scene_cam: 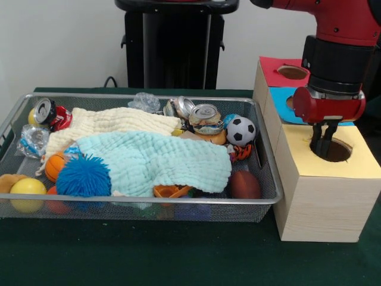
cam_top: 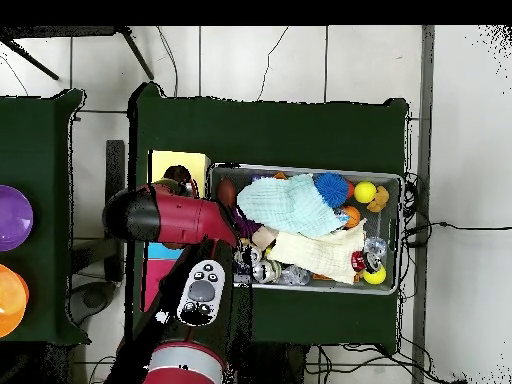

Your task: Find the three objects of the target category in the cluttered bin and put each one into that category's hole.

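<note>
The wire-mesh bin (scene_cam: 143,201) lies on the green table, full of clutter; it also shows in the overhead view (cam_top: 305,168). No knotted cloth toy shows plainly; two cloths cover much of the bin. My gripper (scene_cam: 322,142) hangs right of the bin, over the round hole (scene_cam: 336,150) in the yellow-topped wooden box (scene_cam: 321,196). Its fingertips reach to the hole's rim. The fingers stand slightly apart with nothing seen between them. In the overhead view the red arm (cam_top: 170,215) covers the gripper.
A light-blue cloth (scene_cam: 161,161) and a cream cloth (scene_cam: 113,123) lie over the bin. Around them are a spiky blue ball (scene_cam: 83,177), a soccer ball (scene_cam: 241,131), cans (scene_cam: 205,118), a yellow ball (scene_cam: 27,187) and a brown football (scene_cam: 245,185). Blue-topped (scene_cam: 284,98) and red-topped (scene_cam: 280,71) boxes stand behind.
</note>
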